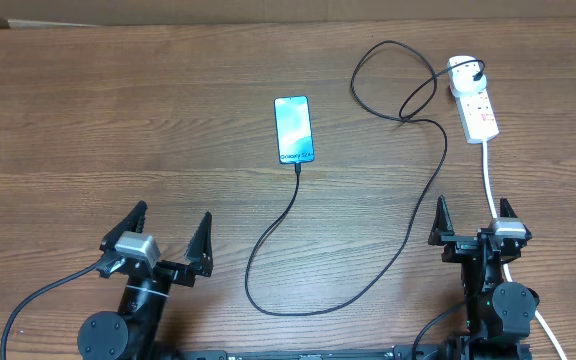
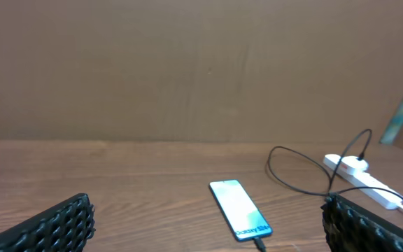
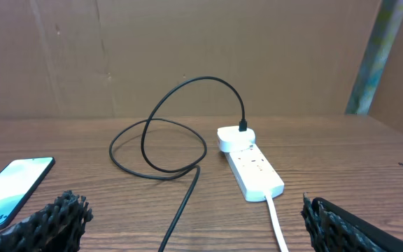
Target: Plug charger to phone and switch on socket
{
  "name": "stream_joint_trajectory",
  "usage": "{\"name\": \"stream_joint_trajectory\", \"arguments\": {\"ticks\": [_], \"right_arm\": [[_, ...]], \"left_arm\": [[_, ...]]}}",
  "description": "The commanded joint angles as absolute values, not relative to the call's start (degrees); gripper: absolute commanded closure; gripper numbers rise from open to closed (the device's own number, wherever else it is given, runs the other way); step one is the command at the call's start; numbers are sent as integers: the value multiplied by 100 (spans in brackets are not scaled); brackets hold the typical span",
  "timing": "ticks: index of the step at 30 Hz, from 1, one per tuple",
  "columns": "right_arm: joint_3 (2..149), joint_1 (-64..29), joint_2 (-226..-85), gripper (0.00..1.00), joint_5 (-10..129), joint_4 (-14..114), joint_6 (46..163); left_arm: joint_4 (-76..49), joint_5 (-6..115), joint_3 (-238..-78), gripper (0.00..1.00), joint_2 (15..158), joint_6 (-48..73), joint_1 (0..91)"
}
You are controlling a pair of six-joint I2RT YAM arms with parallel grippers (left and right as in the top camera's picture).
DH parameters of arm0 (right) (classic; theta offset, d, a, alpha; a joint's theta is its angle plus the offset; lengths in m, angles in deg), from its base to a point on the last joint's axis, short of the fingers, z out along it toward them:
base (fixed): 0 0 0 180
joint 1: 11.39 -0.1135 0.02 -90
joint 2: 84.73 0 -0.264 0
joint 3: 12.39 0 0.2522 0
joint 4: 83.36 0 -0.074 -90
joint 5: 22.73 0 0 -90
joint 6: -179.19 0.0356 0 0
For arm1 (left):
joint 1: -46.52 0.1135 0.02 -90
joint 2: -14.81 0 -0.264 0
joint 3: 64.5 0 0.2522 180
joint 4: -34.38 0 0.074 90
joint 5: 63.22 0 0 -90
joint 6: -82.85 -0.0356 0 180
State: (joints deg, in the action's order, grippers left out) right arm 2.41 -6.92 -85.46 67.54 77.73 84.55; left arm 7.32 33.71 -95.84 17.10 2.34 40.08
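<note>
The phone [image 1: 294,129] lies screen-up in the middle of the desk [image 1: 118,120], with the charger [image 3: 203,78] running from its bottom end to the power strip [image 1: 476,105] at far right. Left pincer [image 1: 173,212] and right pincer [image 1: 473,203] gape wide, empty, at the near edge

A brown wooden table [image 1: 118,120] with long grain lines lies under soft, even light. Straight ahead of the left gripper [image 1: 171,215], past the table's far edge, stands a plain brown board wall [image 2: 187,70]. A grey-green strip [image 3: 373,63] slants at its right end.
</note>
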Motion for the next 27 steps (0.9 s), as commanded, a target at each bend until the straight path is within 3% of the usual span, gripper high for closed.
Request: {"name": "stream_joint_trajectory", "arguments": {"ticks": [1, 27], "right_arm": [[182, -681, -8489, 0, 6763, 7804, 8485], [182, -681, -8489, 0, 6763, 7804, 8485]], "left_arm": [[760, 3428, -9529, 0, 1570, 53, 4111], [1057, 3317, -9521, 0, 1500, -249, 4181]]}}
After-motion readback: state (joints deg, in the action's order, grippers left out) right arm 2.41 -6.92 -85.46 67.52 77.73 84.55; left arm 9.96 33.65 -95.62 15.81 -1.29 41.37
